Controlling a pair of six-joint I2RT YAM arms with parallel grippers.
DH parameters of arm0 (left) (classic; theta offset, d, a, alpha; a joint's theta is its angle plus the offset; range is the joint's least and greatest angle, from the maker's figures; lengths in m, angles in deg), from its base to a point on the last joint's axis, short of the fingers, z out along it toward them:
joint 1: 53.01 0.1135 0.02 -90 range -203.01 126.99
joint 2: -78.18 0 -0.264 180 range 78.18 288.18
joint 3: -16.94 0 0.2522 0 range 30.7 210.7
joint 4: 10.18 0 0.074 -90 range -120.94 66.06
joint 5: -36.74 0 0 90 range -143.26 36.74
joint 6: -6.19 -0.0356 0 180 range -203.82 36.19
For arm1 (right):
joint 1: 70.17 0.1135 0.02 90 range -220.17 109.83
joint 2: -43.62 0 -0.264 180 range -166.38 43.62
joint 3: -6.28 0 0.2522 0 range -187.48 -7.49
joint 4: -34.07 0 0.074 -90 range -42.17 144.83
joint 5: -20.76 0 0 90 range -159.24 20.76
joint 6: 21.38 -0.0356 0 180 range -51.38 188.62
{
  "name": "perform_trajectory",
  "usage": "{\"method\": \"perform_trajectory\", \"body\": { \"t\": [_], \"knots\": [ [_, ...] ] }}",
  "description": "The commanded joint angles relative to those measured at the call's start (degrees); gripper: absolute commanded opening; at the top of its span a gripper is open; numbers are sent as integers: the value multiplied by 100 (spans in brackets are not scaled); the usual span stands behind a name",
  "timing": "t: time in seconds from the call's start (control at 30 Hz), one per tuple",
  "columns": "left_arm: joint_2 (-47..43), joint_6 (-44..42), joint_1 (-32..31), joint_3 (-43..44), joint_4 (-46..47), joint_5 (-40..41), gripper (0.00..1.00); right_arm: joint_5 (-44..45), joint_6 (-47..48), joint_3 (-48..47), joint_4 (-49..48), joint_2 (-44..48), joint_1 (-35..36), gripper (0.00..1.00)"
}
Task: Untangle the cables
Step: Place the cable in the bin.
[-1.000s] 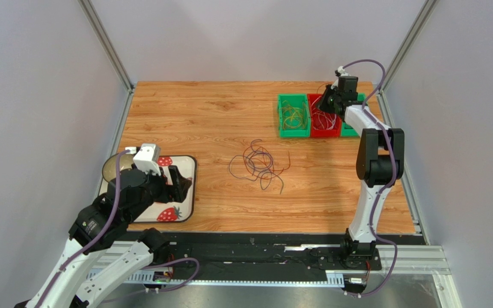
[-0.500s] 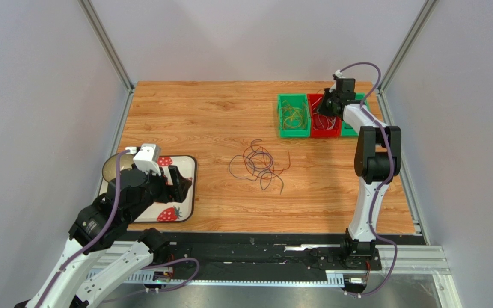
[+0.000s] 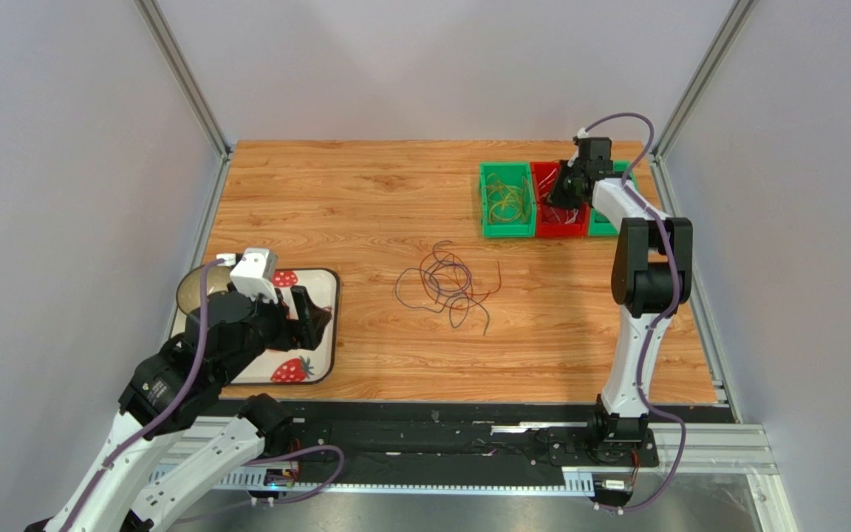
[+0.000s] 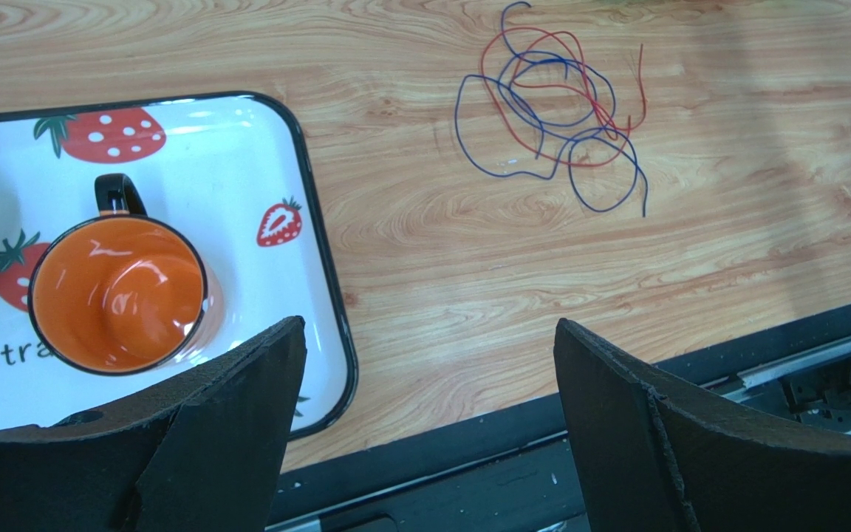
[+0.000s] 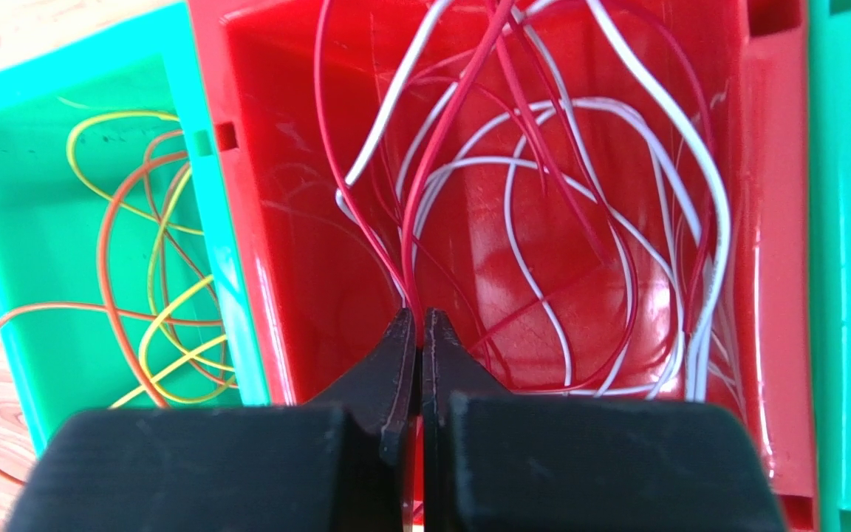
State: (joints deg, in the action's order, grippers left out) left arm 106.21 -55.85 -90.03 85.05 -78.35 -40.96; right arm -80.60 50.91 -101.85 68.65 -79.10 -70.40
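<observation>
A loose tangle of red and blue cables lies mid-table, and it also shows in the left wrist view. My left gripper hovers open over the tray's right edge, nothing between its fingers. My right gripper hangs over the red bin. Its jaws are shut on a red cable that rises from them over the bin's red and white cables.
A green bin left of the red one holds yellow and orange cables. Another green bin stands on its right. A strawberry tray at front left carries an orange mug.
My right gripper has shifted slightly down towards the red bin. The left arm and the tangle have not moved.
</observation>
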Motion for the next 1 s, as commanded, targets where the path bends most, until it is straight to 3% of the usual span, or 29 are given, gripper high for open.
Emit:
{"method": "perform_trajectory", "body": {
  "t": [0.0, 0.43, 0.67, 0.83, 0.97],
  "knots": [
    [45, -107, 10, 50, 106, -43, 91, 116, 14, -275, 317, -182, -3, 0],
    [36, -116, 10, 58, 106, -34, 90, 142, 321, -1426, 1547, -332, -3, 3],
    [18, -107, 10, 58, 106, -16, 90, 274, 435, -1681, 1987, -139, -3, 19],
    [27, -107, 19, 58, 106, -17, 90, 309, 453, -1752, 2216, -7, -3, 24],
    [27, -107, 19, 58, 98, -17, 90, 336, 427, -1927, 2330, 169, -3, 35]
  ]
}}
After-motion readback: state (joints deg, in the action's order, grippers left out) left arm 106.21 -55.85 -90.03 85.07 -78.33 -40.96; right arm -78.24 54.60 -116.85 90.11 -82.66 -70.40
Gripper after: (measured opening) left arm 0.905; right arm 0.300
